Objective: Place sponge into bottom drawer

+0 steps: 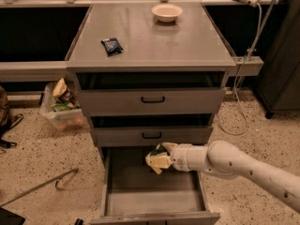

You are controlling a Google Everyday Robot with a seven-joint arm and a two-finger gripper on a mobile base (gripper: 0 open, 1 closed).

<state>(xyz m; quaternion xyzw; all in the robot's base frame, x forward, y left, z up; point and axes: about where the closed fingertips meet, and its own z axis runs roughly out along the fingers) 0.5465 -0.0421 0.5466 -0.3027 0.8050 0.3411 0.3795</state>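
Observation:
The sponge [158, 159], dark green, is held in my gripper [161, 157]. The gripper is shut on it, above the open bottom drawer [154, 201], near the drawer's back and under the middle drawer front. My white arm [239, 165] reaches in from the lower right. The bottom drawer is pulled out, and what shows of its flat grey floor is bare.
Two shallower drawers with black handles [152, 99] sit above, slightly open. On the cabinet top lie a small dark blue packet [112, 46] and a white bowl [167, 11]. A clear bin of items [61, 108] stands on the floor at left. A cable [243, 78] hangs at right.

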